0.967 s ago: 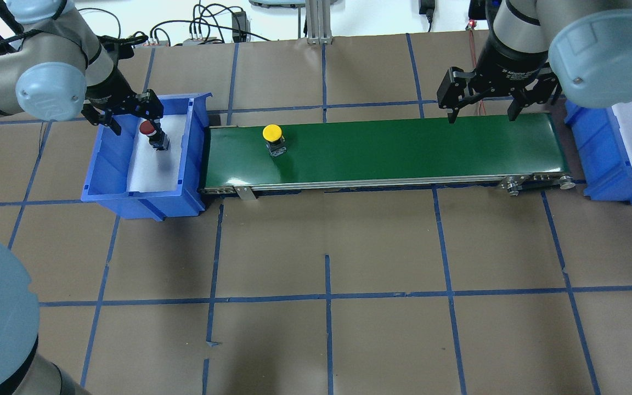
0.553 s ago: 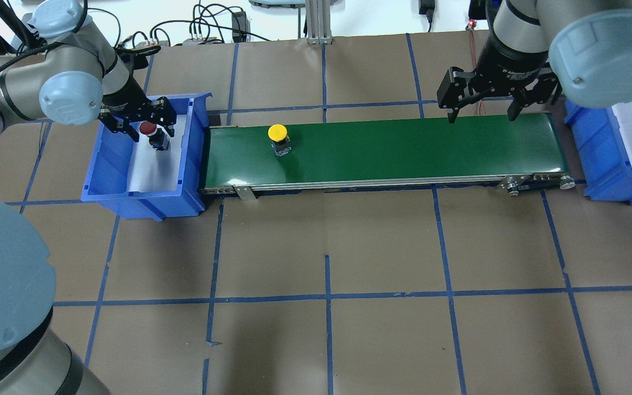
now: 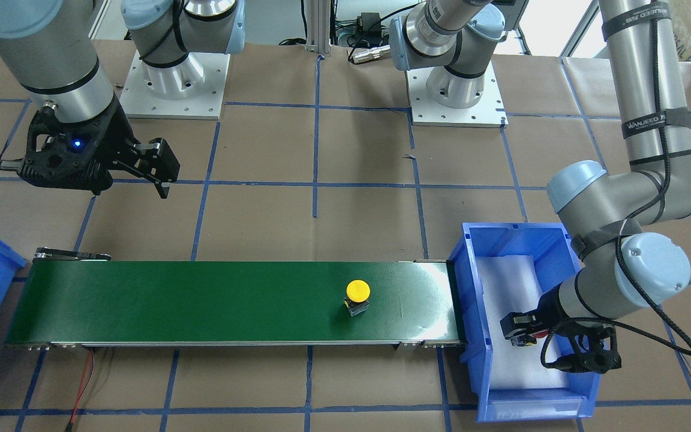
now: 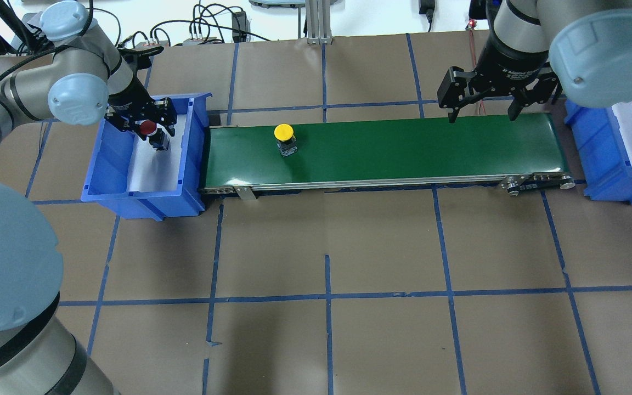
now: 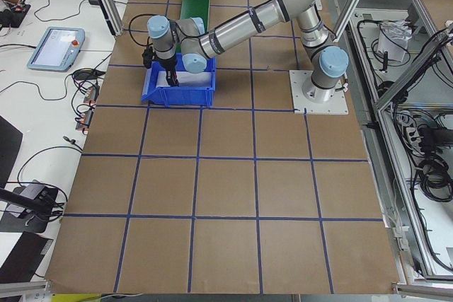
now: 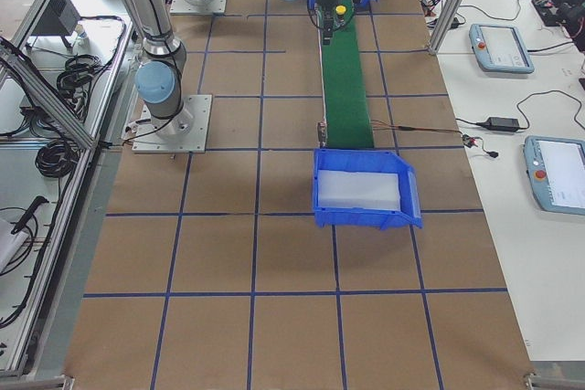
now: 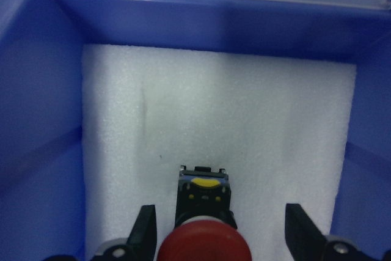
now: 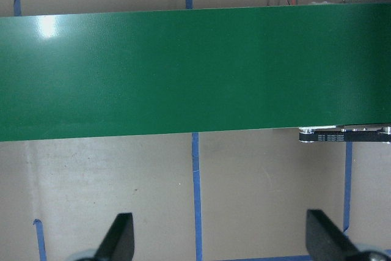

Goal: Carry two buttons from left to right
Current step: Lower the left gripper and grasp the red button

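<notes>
The yellow button (image 4: 284, 133) stands on the green belt (image 4: 404, 148) near its left end; it also shows in the front-facing view (image 3: 357, 291). The red button (image 4: 148, 128) sits on white foam in the left blue bin (image 4: 91, 164). My left gripper (image 4: 146, 124) is open low in this bin, its fingers (image 7: 144, 231) on either side of the red button (image 7: 204, 246) with a gap on each side. My right gripper (image 4: 482, 117) is open and empty above the far edge of the belt's right end; its wrist view shows bare belt (image 8: 195, 71) and taped brown table.
A second blue bin (image 4: 596, 181) with white foam stands past the belt's right end; it also shows in the right exterior view (image 6: 361, 216). Cables and an aluminium post lie along the table's far edge. Brown paper with blue tape lines covers the table.
The yellow button has travelled a little to the right along the belt. My left gripper has shifted right and come down around the red button. The right arm has not moved.
</notes>
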### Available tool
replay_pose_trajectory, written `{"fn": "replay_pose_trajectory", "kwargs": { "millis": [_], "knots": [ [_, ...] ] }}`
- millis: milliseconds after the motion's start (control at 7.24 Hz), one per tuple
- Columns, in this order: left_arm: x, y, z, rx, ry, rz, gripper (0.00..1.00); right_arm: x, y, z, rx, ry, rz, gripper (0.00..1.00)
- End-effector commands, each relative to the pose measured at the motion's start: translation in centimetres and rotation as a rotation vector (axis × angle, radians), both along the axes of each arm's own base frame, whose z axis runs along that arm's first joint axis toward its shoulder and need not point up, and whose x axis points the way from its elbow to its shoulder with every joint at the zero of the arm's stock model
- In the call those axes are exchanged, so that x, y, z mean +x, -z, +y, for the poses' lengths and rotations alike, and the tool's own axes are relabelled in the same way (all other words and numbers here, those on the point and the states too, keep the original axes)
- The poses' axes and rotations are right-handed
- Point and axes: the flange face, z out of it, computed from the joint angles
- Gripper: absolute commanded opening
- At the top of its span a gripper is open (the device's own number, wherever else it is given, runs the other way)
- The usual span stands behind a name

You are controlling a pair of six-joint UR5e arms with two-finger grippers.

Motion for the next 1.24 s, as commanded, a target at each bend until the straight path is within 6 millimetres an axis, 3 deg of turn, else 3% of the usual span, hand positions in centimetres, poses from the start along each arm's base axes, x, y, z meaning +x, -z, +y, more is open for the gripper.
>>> {"fn": "replay_pose_trajectory", "kwargs": {
  "millis": [0,276,553,829,1105],
  "knots": [
    [0.0,-0.9,0.2,0.006,-0.005,-0.018,0.49,0.0,0.0,0.0,0.001,0.001,0.000,1.00],
    [-0.1,-1.9,0.7,0.027,-0.002,-0.028,0.36,-0.1,0.0,0.0,-0.001,0.002,-0.002,1.00],
    [-0.2,-4.0,0.1,0.011,0.003,-0.036,0.36,-0.2,0.0,0.0,0.001,0.002,-0.001,1.00],
    [-1.5,-10.0,0.9,0.018,0.030,-0.031,0.35,-0.2,0.0,0.0,0.001,0.004,-0.002,1.00],
    [-5.9,-13.4,1.7,-0.035,0.121,-0.044,0.35,-0.2,0.0,0.0,0.001,0.002,-0.001,1.00]
  ]
}}
